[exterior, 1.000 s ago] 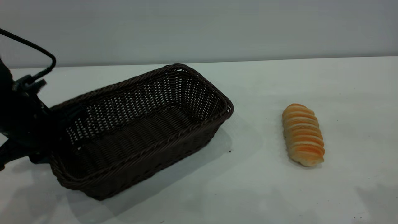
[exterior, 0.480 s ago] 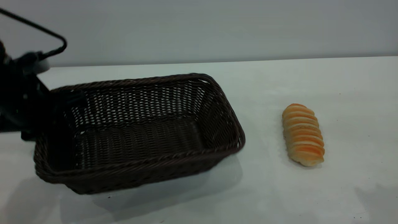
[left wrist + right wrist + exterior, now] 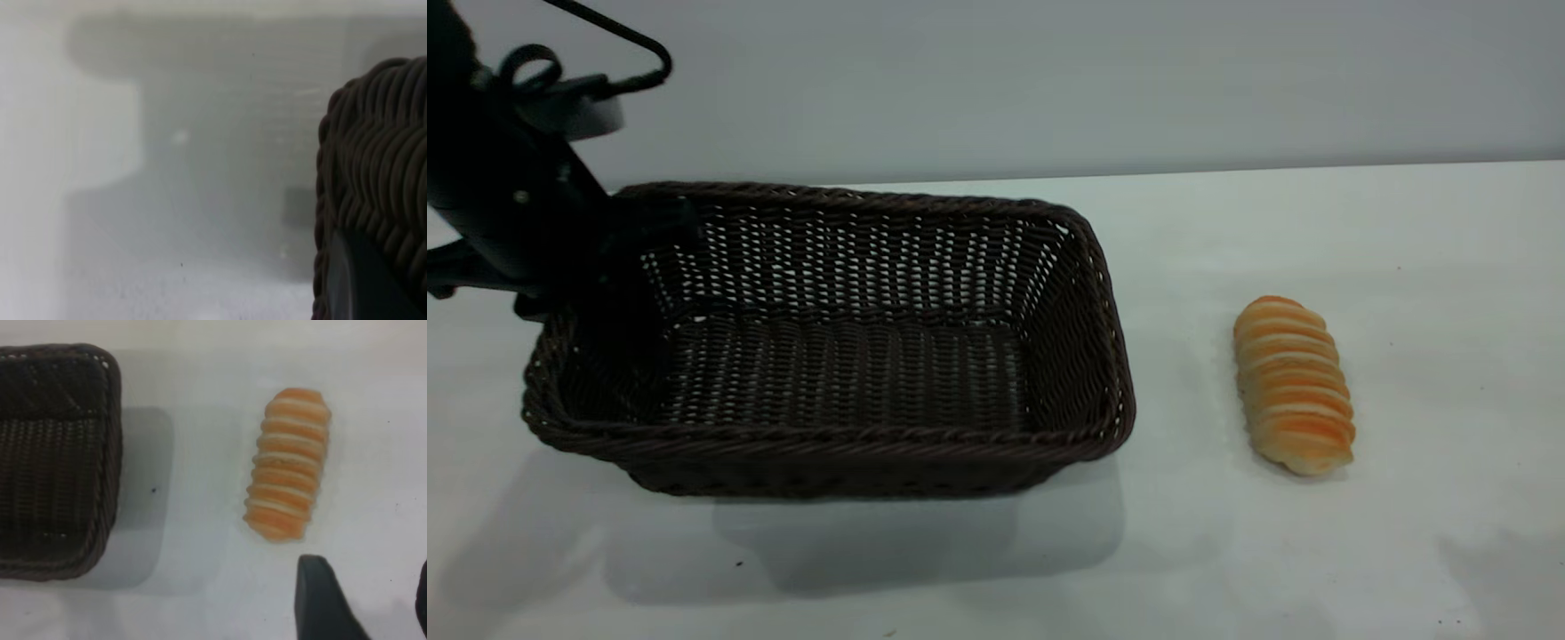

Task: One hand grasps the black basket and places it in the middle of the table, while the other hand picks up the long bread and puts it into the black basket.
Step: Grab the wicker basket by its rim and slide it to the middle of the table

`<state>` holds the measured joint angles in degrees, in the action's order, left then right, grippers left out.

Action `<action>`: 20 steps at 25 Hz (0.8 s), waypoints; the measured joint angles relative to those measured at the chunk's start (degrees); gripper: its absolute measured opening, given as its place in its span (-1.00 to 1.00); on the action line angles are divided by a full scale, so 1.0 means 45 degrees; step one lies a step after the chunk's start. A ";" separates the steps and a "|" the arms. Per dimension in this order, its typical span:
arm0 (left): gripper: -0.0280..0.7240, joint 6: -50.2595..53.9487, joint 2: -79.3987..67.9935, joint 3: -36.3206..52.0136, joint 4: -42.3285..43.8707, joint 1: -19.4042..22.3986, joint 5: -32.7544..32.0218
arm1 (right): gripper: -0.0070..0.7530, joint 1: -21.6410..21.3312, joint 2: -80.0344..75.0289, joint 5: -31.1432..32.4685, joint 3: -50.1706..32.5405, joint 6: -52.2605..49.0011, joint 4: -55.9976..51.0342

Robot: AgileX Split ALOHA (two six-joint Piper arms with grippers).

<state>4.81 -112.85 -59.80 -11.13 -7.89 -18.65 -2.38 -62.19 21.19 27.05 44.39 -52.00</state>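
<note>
Exterior view: left claw (image 3: 627, 267) pinches the left end wall of the basket (image 3: 836, 347), which sits lifted w/ a shadow under it at bench (image 3: 1227, 551) left-centre; bread (image 3: 1293, 384) lies well apart to the right, flat on bench. Left wrist view: basket rim (image 3: 373, 173) close up, one finger (image 3: 363, 280) pressed against the weave, bench below. Right wrist view: right claw (image 3: 373, 603) hangs spread well above the bench, away from the bread (image 3: 288, 473), not touching; basket (image 3: 57, 453) end is off to one side.
</note>
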 joint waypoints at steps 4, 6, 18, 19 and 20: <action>-0.57 -0.0631 -0.0955 -0.0739 -0.0069 0.0000 -0.0761 | -0.11 0.0000 0.0000 0.0014 0.0000 0.0000 0.0000; -0.57 -0.0852 -0.1251 -0.1006 -0.0143 0.0000 -0.0959 | -0.11 0.0000 0.0000 0.0014 0.0000 0.0012 0.0000; -0.56 -0.1582 -0.2222 -0.1166 -0.0434 -0.0240 -0.0193 | -0.11 0.0000 0.0000 0.0002 0.0000 0.0285 -0.0153; -0.56 -0.1605 -0.2238 -0.1175 -0.0434 -0.0284 -0.0160 | -0.11 0.0000 0.0000 0.0002 0.0000 0.0297 -0.0158; -0.56 -0.1609 -0.2266 -0.1175 -0.0434 -0.0325 -0.0112 | -0.11 0.0000 0.0000 0.0002 0.0000 0.0297 -0.0168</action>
<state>-2.43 -123.05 -65.09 -13.09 -9.35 -19.15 -2.38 -62.19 21.20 27.05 45.73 -52.76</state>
